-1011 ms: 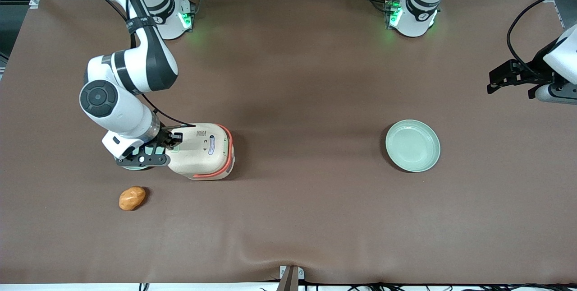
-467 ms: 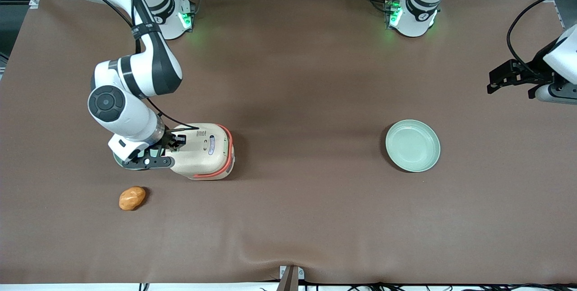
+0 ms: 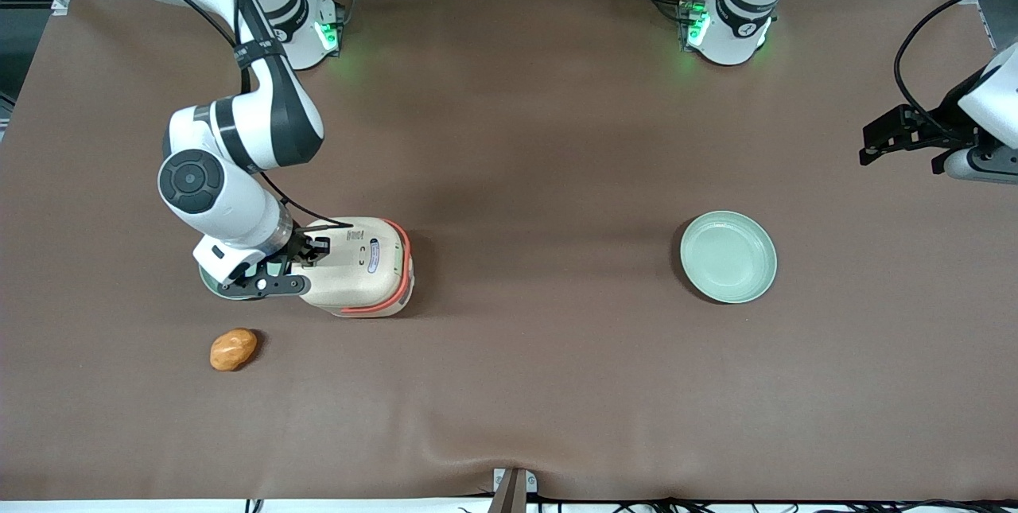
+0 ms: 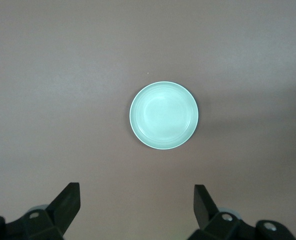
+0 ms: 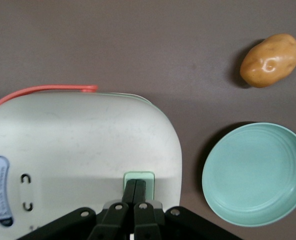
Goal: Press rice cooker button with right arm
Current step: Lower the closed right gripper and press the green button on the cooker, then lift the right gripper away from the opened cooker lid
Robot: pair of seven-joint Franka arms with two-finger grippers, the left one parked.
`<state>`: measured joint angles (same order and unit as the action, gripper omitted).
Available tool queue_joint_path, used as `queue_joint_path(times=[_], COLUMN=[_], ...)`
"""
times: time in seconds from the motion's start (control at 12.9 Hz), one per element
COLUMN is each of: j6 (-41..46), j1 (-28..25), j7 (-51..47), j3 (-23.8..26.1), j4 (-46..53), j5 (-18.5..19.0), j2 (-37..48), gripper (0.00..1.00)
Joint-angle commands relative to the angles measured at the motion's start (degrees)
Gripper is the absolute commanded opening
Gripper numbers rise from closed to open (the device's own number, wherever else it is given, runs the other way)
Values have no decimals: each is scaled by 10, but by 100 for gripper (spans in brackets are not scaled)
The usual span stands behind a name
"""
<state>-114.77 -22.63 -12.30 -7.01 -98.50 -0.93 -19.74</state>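
The cream-white rice cooker (image 3: 358, 266) (image 5: 77, 150) with its coral-orange band stands toward the working arm's end of the table. Its pale green button (image 5: 139, 176) sits on the lid near one edge. The right arm (image 3: 231, 171) reaches down over that edge. My gripper (image 5: 136, 182) (image 3: 312, 250) is shut, its two fingertips pressed together and resting on the green button. Nothing is held between the fingers.
A pale green plate (image 5: 255, 172) (image 3: 213, 284) lies right beside the cooker, mostly under the gripper body in the front view. An orange-brown potato (image 3: 233, 349) (image 5: 269, 60) lies nearer the front camera. Another green plate (image 3: 728, 256) (image 4: 164, 115) sits toward the parked arm's end.
The right arm has barely moved, with the shut fingertips onto the green button. The cooker, plates and potato have stayed in place.
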Motion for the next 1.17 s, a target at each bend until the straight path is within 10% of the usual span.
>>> queue_joint_path(times=[0.0,0.16,0.23,1.09], j6=[149,256,290,337], j1=[-5,2,13,198], j7=[0,12,28,197], j3=[-5,-9,-9,-7], j4=[96,176,198,119], j5=[-1,0,0,-1], j2=[34,47,56,239], gripper=[0,54,100,100])
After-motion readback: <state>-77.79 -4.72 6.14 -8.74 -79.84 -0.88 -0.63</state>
